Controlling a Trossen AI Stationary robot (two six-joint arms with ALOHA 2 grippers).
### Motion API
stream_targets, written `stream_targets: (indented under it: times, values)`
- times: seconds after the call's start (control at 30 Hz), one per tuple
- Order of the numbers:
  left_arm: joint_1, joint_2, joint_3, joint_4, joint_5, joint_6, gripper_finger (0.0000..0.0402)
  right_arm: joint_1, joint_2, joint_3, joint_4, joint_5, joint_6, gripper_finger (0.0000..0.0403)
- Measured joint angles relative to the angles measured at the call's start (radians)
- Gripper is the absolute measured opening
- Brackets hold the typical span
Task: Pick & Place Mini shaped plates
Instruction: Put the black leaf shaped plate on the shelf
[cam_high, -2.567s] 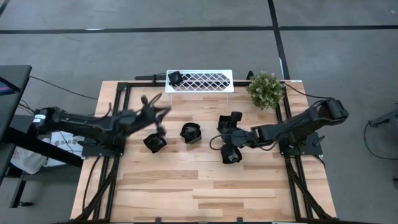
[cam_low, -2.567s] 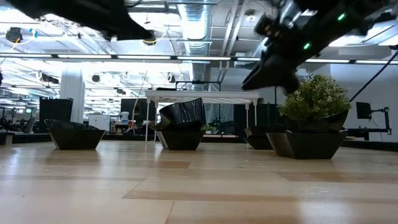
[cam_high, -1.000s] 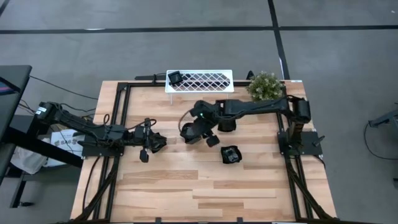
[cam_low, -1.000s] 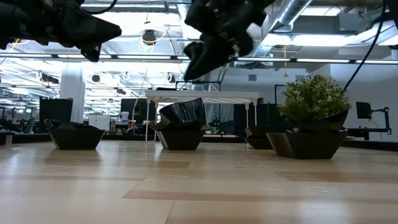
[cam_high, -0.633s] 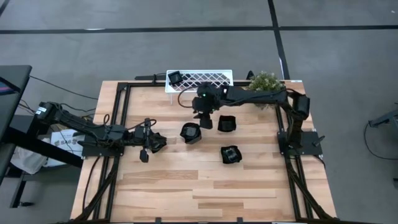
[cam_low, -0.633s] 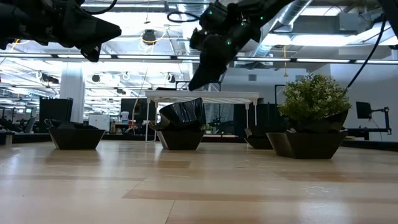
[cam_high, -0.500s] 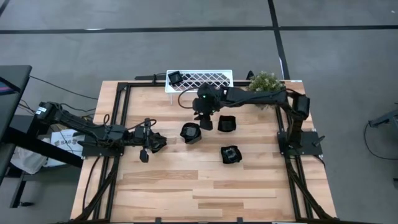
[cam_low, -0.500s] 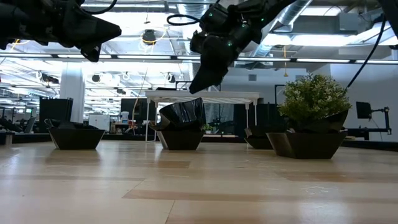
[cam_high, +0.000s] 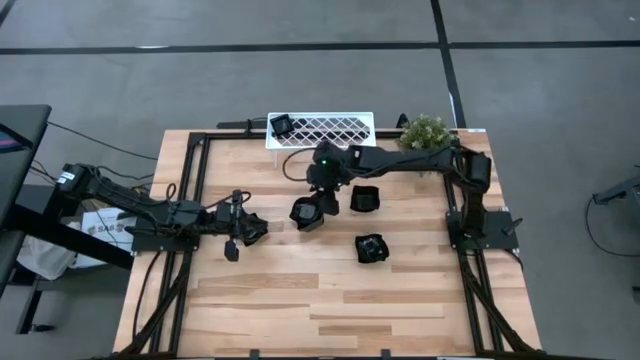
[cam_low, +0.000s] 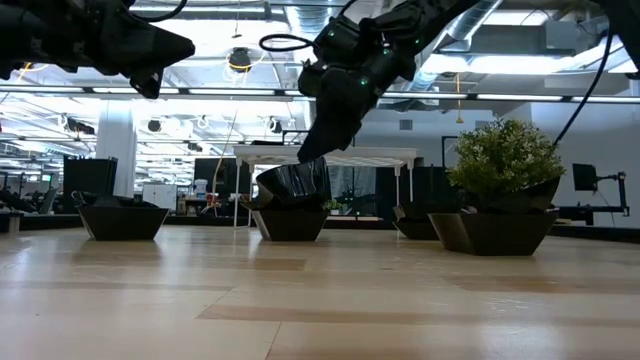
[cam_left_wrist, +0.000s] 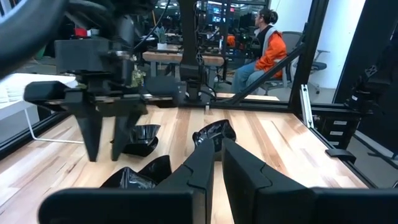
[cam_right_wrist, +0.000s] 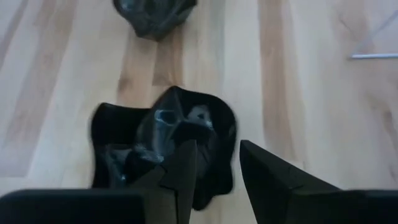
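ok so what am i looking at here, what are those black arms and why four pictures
Two robot arms work at a wooden table. One picture looks straight down, one looks level across the tabletop, and one comes from a camera on each arm's wrist. On the wood lie small black dishes; another dish sits on the white rack, near a potted plant. The right pincer, open and empty, hangs just above two stacked dishes. The left pincer hovers by the leftmost dish.
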Motion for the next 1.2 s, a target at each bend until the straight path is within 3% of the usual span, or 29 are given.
stream_targets:
  times: [0.33, 1.2]
  values:
    - [-0.001, 0.0, 0.0, 0.005, 0.0, 0.0, 0.0033, -0.012, 0.067, -0.001, 0.0, -0.002, 0.013, 0.0119]
    - [0.0, 0.0, 0.0, 0.013, 0.001, 0.003, 0.0033, -0.005, 0.081, -0.001, -0.029, -0.004, 0.015, 0.0118]
